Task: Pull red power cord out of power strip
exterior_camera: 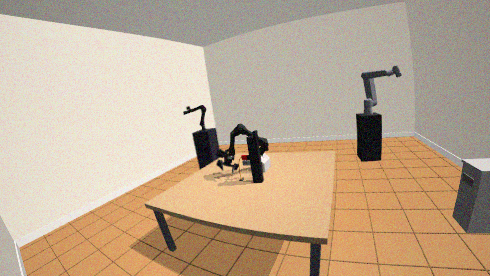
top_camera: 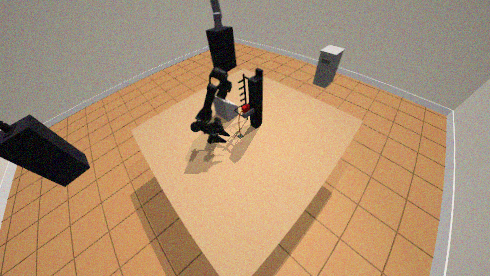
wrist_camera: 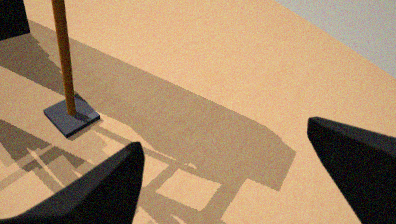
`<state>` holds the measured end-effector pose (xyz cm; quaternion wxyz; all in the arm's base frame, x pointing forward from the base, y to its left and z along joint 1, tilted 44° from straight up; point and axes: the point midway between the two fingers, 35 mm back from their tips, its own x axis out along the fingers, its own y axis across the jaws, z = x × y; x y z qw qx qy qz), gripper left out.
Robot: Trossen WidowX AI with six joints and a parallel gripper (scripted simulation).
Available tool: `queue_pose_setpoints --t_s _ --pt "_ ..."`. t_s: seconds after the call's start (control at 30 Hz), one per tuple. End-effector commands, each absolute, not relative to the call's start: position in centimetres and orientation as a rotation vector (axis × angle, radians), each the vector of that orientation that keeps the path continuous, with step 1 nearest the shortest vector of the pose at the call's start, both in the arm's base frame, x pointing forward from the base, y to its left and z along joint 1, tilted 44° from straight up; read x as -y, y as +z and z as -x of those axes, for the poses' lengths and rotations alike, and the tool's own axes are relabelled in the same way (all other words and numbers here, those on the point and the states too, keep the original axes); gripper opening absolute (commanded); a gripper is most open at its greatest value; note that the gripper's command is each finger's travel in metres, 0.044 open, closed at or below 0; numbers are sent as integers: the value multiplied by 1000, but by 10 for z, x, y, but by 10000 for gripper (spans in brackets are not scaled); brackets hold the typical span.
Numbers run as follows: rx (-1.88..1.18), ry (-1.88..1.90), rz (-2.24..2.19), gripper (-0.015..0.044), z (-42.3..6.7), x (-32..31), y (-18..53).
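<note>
Wrist view shows me both fingers of the gripper (wrist_camera: pixel 225 185) standing far apart, with only table (wrist_camera: pixel 210 60) and shadow between them, so the claw is wide open and holds nothing. In this view I also see a thin orange post (wrist_camera: pixel 64 55) standing upright on a small dark foot (wrist_camera: pixel 82 122), ahead and to the left of the fingers; the plug does not show here at all. From the top view, the gripper (top_camera: pixel 216 131) hangs low over the table (top_camera: pixel 280 165), and the plug (top_camera: pixel 245 108) is a small red spot against the strip (top_camera: pixel 257 97), which stands upright as a tall dark bar. So the plug lies beyond the claw and higher than it, on the side of the strip that faces the arm. I judge that it is not pulled out yet, because the red spot touches the strip, but it is too small to be sure. The cord is too thin for me to follow. In the exterior view the gripper (exterior_camera: pixel 226 163) is near the plug (exterior_camera: pixel 245 157) but apart from it. I think the plug's axis points from the strip toward the arm, so the claw must rise and turn to face the strip before closing, then pull straight back
</note>
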<state>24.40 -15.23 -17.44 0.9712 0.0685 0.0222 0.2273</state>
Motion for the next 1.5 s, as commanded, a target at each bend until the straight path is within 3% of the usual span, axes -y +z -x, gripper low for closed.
queue_pose_setpoints --t_s 0.0,0.27,0.47,0.83,1.17,1.47 --pt "-56 459 -156 374 -245 154 -174" --pt "-582 348 -895 164 -285 190 -150" --pt "-1022 59 -1417 160 -295 194 -100" --pt "-1336 -313 -1727 160 -286 183 -42" --pt "-1586 -830 -1912 160 -260 161 32" --pt "-1591 -848 -1916 160 -259 160 34"
